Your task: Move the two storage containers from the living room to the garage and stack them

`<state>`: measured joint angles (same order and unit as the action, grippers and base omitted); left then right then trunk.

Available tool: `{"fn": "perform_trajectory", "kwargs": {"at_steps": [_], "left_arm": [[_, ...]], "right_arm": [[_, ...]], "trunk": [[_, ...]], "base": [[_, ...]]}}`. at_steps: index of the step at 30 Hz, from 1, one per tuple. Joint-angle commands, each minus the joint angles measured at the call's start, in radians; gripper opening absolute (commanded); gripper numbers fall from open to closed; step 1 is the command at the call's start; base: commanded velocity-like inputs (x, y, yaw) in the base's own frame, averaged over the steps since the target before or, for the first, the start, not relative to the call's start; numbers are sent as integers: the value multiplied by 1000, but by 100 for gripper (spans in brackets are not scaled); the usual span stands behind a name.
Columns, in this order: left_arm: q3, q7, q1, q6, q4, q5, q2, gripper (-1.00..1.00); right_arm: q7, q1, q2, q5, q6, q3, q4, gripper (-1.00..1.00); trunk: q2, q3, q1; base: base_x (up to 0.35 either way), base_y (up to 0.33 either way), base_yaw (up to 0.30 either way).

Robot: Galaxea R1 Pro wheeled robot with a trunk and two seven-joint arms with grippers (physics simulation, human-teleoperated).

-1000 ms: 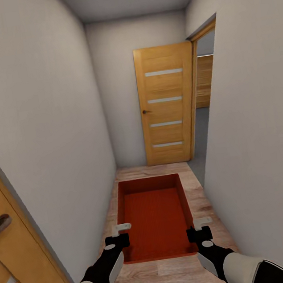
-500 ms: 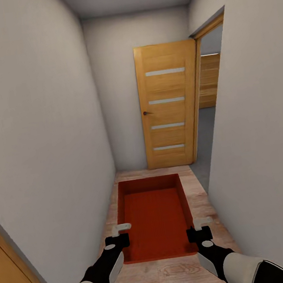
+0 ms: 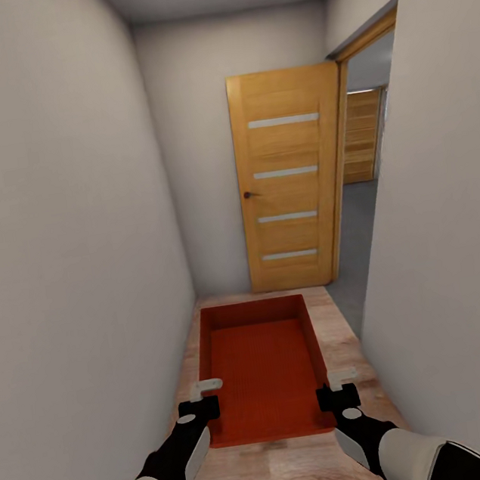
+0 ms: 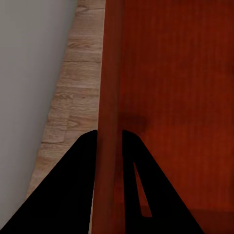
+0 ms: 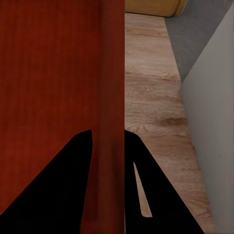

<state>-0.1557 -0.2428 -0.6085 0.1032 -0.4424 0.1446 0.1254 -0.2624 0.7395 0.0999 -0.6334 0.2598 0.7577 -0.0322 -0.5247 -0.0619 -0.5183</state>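
I hold an orange-red, thin-walled, lidless rectangular storage container (image 3: 262,367) out in front of me, one arm at each long side. My left gripper (image 3: 205,397) is clamped on the container's left wall near its near corner; in the left wrist view that wall (image 4: 108,112) runs straight between my two black fingers (image 4: 73,195), one outside it and one inside the box. My right gripper (image 3: 338,383) grips the right wall the same way, and in the right wrist view the red wall (image 5: 109,112) stands between the two dark fingers (image 5: 161,195), which close against it.

The container is level, open side up, with nothing in it, above a light wood plank floor (image 3: 336,326). I stand in a narrow corridor with plain pale grey walls (image 3: 61,219) on both sides. Ahead, a honey-coloured wooden door with four pale horizontal strips (image 3: 286,180) stands open beside a doorway, and through that opening I see a dark grey floor (image 3: 357,231) and more wooden panelling beyond.
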Motion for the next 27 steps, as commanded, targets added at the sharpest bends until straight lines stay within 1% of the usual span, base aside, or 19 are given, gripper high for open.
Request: {"fn": "perform_trajectory", "kwargs": {"at_steps": [1, 27], "left_arm": [[8, -13, -1, 7, -1, 7, -12, -100], [8, -13, -1, 7, -1, 7, -12, -100]], "right_arm": [[-1, 1, -7, -3, 8, -67, -2, -100], [-2, 1, -6, -3, 8, -67, -2, -100]], "trunk": [[-2, -2, -1], [-2, -2, -1]], "base": [[322, 0, 0], [322, 0, 0]]}}
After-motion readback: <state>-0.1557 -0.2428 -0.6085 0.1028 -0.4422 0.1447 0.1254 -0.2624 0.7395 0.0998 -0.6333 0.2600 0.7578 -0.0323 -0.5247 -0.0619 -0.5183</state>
